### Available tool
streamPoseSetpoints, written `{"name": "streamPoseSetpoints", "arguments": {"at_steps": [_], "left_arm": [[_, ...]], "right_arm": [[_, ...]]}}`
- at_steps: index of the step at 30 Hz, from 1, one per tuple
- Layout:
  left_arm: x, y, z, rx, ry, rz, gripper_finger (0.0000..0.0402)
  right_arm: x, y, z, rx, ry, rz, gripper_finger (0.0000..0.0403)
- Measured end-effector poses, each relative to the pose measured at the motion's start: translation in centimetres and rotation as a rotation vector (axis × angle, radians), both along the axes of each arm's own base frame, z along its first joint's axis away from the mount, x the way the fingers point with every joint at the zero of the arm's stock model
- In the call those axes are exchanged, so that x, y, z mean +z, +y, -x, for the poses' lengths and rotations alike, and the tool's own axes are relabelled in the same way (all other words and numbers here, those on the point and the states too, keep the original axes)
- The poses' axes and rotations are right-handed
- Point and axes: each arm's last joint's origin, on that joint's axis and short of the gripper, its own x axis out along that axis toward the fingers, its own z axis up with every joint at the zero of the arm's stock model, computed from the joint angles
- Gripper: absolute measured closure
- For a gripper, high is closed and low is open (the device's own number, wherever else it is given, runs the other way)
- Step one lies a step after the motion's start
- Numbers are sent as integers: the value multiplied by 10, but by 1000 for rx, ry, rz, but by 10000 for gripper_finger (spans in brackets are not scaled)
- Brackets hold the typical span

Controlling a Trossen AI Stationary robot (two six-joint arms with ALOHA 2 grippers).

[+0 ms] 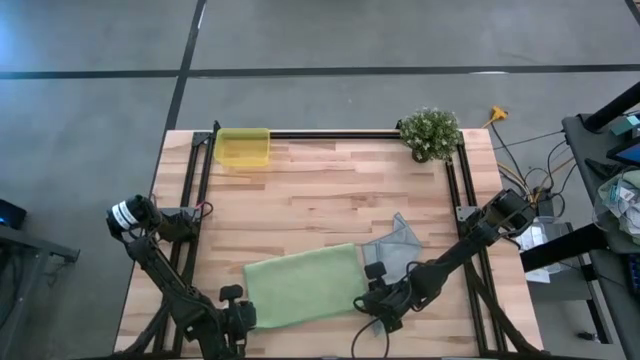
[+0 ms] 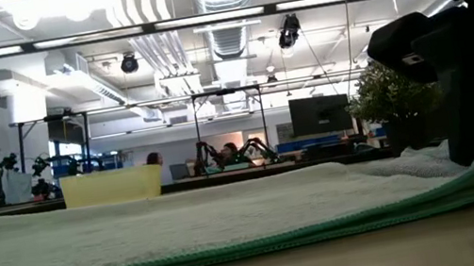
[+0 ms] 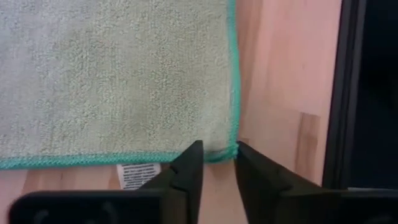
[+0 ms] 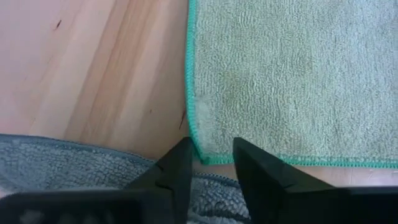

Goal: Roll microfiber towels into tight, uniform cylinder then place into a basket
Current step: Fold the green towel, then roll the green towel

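Spread flat near the front of the wooden desk (image 1: 330,205), light green towel (image 1: 303,284), not yet rolled, its small white tag (image 3: 138,175) poking out at one hem. Poised at the two near corners, both arms, presumably so the edge can be lifted evenly and the roll kept straight: left gripper (image 3: 216,163) just off one corner, fingers slightly apart and clamped on nothing; right gripper (image 4: 211,162) at the other corner, fingers likewise parted a little, straddling the teal hem without yet pinching it. Beside the green cloth on the right side, grey-blue towel (image 1: 398,246), crumpled, apparently waiting its turn. Well apart at the far left corner, empty-looking yellow basket (image 1: 243,147); at the far right, potted plant (image 1: 430,133).
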Motion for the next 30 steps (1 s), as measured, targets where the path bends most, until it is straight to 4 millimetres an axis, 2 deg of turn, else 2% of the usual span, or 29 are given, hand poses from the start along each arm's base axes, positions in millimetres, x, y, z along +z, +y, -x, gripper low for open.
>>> {"name": "streamPoseSetpoints", "arguments": {"at_steps": [7,15,20,25,30], "left_arm": [[0,-5,1,-49,84,94,266],[12,-8,0,-107,79,128,260],[27,9,6,-70,29,-4,262],[42,29,12,12,-109,-174,272],[45,39,9,35,-214,-314,279]], "right_arm": [[0,0,0,-4,-1,-2,239],[0,0,0,-5,-1,-2,223],[0,0,0,-5,-1,-2,223],[1,-1,-1,-21,-21,20,229],[9,2,-5,-36,-53,34,242]]}}
